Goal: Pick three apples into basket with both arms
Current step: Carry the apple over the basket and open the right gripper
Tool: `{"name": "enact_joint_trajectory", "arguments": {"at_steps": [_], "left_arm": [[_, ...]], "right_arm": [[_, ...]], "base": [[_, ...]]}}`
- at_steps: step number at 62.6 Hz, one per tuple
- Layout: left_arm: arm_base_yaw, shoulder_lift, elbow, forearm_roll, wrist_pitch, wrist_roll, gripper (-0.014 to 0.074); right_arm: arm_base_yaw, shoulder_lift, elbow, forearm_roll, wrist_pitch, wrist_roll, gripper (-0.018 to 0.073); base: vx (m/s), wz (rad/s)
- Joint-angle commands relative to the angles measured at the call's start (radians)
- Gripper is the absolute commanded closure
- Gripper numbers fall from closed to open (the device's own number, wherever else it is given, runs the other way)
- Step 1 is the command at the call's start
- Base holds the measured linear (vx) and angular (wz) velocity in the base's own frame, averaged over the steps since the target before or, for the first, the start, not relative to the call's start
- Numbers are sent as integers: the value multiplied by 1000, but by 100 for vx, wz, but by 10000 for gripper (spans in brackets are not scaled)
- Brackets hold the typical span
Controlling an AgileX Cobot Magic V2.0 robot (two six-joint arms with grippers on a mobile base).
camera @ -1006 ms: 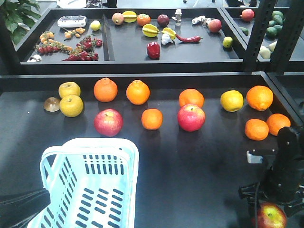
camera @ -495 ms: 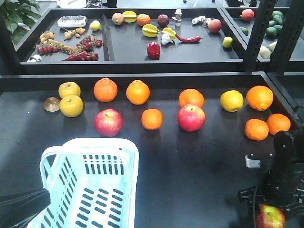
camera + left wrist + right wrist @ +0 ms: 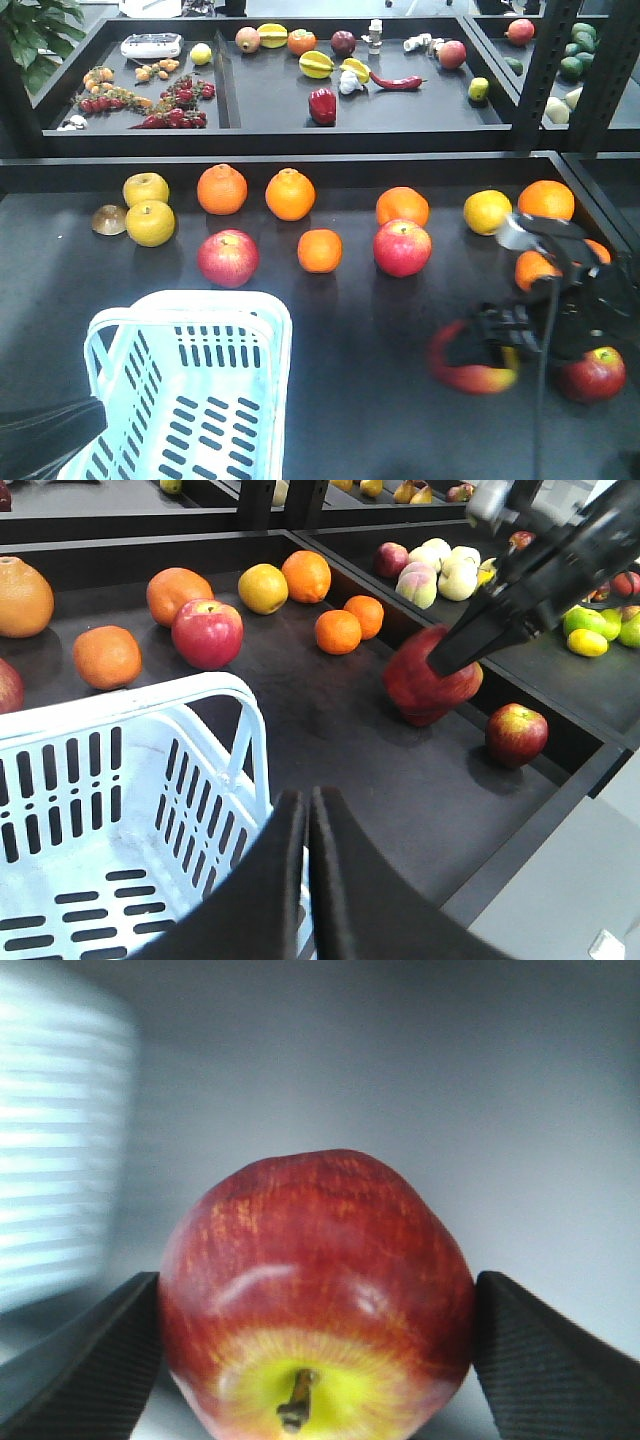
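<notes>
My right gripper (image 3: 487, 352) is shut on a dark red apple (image 3: 465, 372), blurred by motion, above the table right of the basket (image 3: 190, 390). The right wrist view shows this apple (image 3: 315, 1270), yellow around its stem, squeezed between both fingers (image 3: 85, 1365). A second dark red apple (image 3: 592, 375) lies on the table by the right arm. From the left wrist I see the held apple (image 3: 428, 685), the resting apple (image 3: 516, 733) and the pale blue basket (image 3: 110, 780). My left gripper (image 3: 307, 798) hangs shut and empty over the basket's near left corner.
Two pink-red apples (image 3: 228, 258) (image 3: 402, 247), several oranges (image 3: 320, 250) and yellow fruits (image 3: 150, 222) lie across the table's middle and back. A raised rear shelf (image 3: 300, 130) carries mixed fruit. A black post (image 3: 545, 70) stands at the back right.
My right gripper has risen from the front right corner and swung left with the apple. A second apple now shows on the table at the right.
</notes>
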Motion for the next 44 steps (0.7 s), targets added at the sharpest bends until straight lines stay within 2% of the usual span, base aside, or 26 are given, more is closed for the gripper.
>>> {"name": "enact_joint_trajectory", "arguments": {"at_steps": [1, 7, 17, 30, 36, 44], "left_arm": [[0, 2, -24, -34, -35, 1, 602], [0, 2, -24, -34, -35, 1, 602], [0, 2, -24, -34, -35, 1, 602], [0, 2, -24, -34, -38, 1, 602], [0, 2, -24, -35, -37, 1, 602], [0, 2, -24, -35, -37, 1, 602]], "right_arm": [[108, -60, -20, 208, 31, -116, 564], [243, -66, -20, 252, -18, -121, 564], [438, -31, -20, 266, -140, -121, 564], [602, 67, -29, 274, -328, -177, 543], [638, 113, -54, 295, -372, -226, 475], [650, 155, -107, 326, -370, -279, 282]], "base": [[0, 0], [0, 0], [0, 0], [0, 0], [0, 0], [0, 0]]}}
